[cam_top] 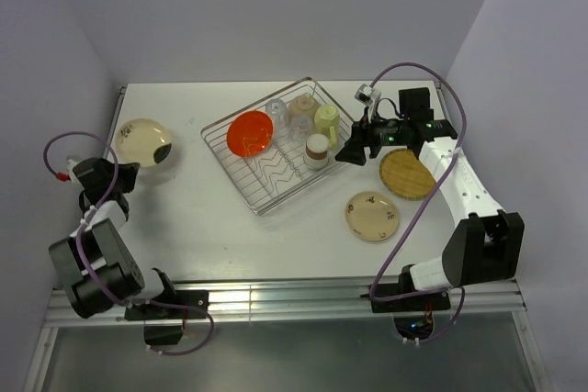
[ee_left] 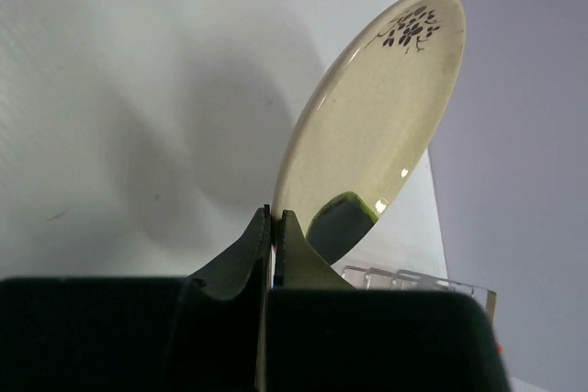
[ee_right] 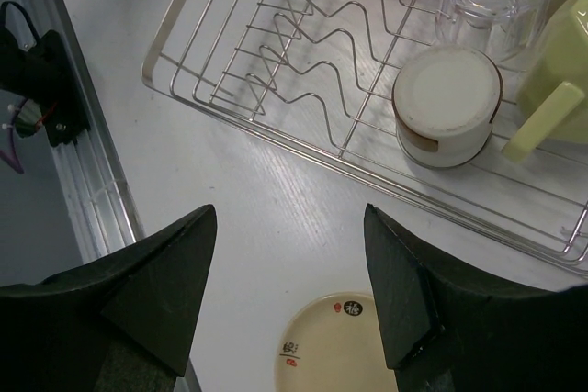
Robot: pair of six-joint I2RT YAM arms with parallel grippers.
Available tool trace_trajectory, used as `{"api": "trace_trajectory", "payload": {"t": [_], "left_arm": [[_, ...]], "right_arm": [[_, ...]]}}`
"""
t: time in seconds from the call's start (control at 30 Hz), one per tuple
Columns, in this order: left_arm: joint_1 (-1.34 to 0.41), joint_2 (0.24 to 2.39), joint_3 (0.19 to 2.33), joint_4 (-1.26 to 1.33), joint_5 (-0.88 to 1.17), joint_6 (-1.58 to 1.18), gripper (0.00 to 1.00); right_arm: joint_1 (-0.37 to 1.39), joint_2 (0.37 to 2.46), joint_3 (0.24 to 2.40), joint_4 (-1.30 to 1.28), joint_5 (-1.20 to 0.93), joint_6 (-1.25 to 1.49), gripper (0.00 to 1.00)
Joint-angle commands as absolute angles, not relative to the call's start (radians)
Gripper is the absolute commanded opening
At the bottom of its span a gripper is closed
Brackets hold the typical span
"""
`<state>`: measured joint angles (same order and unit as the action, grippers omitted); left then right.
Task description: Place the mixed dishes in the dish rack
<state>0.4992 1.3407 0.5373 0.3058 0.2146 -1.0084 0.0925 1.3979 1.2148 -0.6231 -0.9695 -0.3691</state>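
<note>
The dish rack [cam_top: 276, 192] stands mid-table and holds an orange plate [cam_top: 249, 132], clear glasses [cam_top: 300, 107], a pale-green mug [cam_top: 326, 118] and a brown-and-white cup [cam_top: 317, 149]. At the far left my left gripper [cam_top: 119, 164] is shut on the rim of a cream speckled plate [cam_top: 142, 138]. In the left wrist view the fingers [ee_left: 248, 245] pinch that plate [ee_left: 377, 117], which stands tilted up on edge. My right gripper [cam_top: 349, 153] hangs open by the rack's right side. Its wrist view shows the rack wire [ee_right: 367, 178], the cup [ee_right: 447, 103] and another cream plate [ee_right: 326, 346] below the open gripper [ee_right: 289, 263].
A yellow woven plate [cam_top: 409, 174] and the second cream plate [cam_top: 371, 215] lie on the table right of the rack. Walls close in the table at the back and both sides. A metal rail [cam_top: 276, 300] runs along the near edge.
</note>
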Motion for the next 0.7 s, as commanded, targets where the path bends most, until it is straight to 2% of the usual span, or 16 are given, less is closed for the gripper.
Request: {"api": "trace_trajectory", "payload": {"t": [0.0, 0.67], "left_arm": [[0.497, 1.252, 0.578, 0.278, 0.242, -0.96, 0.0], [0.497, 1.054, 0.571, 0.238, 0.468, -1.071, 0.0]], "right_arm": [[0.086, 1.368, 1.216, -0.623, -1.005, -0.388, 0.72], [0.129, 1.348, 1.229, -0.64, -1.0, -0.38, 0.72]]}}
